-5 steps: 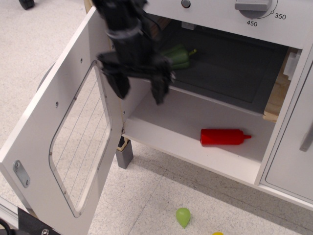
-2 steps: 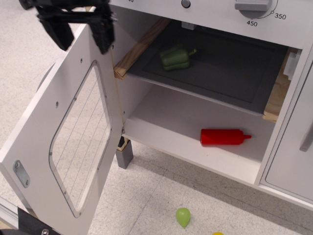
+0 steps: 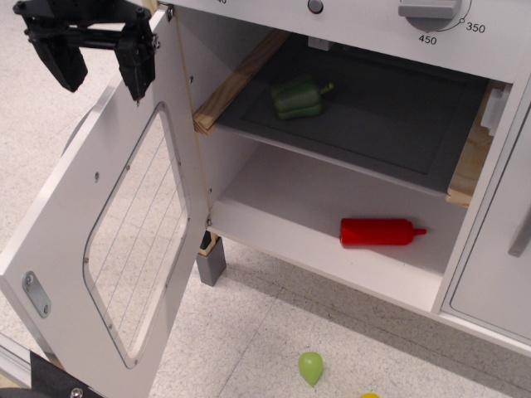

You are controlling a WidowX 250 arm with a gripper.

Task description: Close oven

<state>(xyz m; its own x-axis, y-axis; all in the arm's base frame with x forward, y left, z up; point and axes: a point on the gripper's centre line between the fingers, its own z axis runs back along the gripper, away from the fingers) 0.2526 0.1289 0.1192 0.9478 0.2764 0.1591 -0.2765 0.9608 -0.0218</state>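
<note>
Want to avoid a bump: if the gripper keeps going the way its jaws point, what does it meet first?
The gripper points down, so probably the floor, or the oven door edge; depth unclear.

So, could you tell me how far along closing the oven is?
Nothing is closed yet: the oven door stands wide open, exposing the green pepper and red bottle. The open gripper sits at the door's upper outer edge. Swinging it shut remains.

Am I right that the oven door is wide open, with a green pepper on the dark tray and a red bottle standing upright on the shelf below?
Not quite: the red bottle lies on its side on the lower shelf, as the camera view shows. The rest holds: the oven door is wide open and the green pepper sits on the dark tray.
</note>
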